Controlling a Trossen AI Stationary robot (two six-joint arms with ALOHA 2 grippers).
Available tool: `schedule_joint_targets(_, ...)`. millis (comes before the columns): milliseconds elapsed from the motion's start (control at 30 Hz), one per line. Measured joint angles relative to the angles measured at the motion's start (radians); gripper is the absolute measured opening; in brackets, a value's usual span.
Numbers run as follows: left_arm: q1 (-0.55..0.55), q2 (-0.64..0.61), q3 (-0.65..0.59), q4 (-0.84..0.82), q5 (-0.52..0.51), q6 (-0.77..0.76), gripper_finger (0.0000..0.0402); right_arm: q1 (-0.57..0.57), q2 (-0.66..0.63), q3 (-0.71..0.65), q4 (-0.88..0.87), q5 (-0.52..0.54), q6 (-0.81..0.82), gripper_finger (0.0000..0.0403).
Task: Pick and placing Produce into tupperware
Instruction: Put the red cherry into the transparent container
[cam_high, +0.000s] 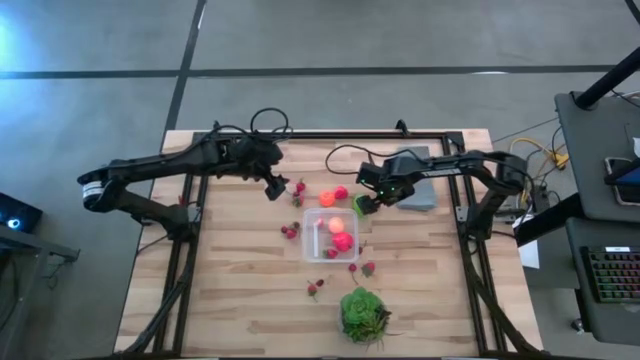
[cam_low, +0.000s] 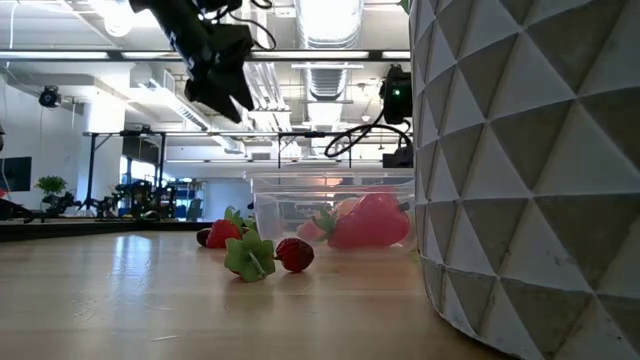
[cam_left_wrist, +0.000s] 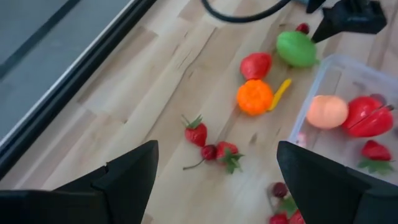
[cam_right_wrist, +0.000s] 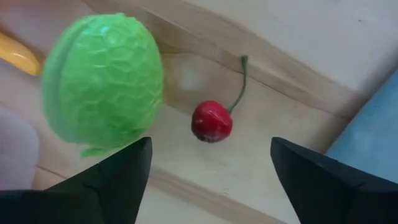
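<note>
The clear tupperware sits mid-table and holds a peach-coloured ball and red pieces. Just beyond it lie a red piece, an orange one and a lime-green ball with a cherry beside it. Strawberries lie loose around the container. My left gripper hangs open above the strawberries, left of the container and clear of the table. My right gripper is open, low over the green ball and cherry; I see no touch.
A flat grey slab lies under the right arm near the far right. A bushy green plant in a white faceted pot stands at the near edge. More strawberries lie near it. Bare wood stretches across the near left.
</note>
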Motion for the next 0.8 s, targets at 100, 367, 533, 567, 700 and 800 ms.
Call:
schedule_joint_targets(100, 0.010, 0.001, -0.014, 0.000, 0.000, 0.001, 0.0313, 0.000, 0.008, -0.005, -0.001, 0.018, 0.005, 0.0300)
schedule_joint_targets(367, 0.016, 0.002, -0.016, 0.061, 0.003, 0.047, 0.0313, -0.003, 0.007, -0.002, 0.016, 0.081, -0.004, 0.0261)
schedule_joint_targets(533, 0.034, 0.002, -0.016, 0.084, 0.001, 0.060, 0.0313, -0.003, 0.024, -0.011, 0.020, 0.078, -0.003, 0.0250)
schedule_joint_targets(567, 0.037, 0.002, -0.016, 0.084, 0.001, 0.061, 0.0313, -0.003, 0.026, -0.011, 0.021, 0.077, -0.003, 0.0248)
schedule_joint_targets(700, 0.049, 0.002, -0.016, 0.084, 0.001, 0.062, 0.0313, -0.003, 0.031, -0.011, 0.041, 0.078, -0.009, 0.0239)
schedule_joint_targets(800, 0.050, 0.002, -0.016, 0.085, 0.001, 0.062, 0.0313, -0.003, 0.032, -0.012, 0.048, 0.078, -0.010, 0.0229)
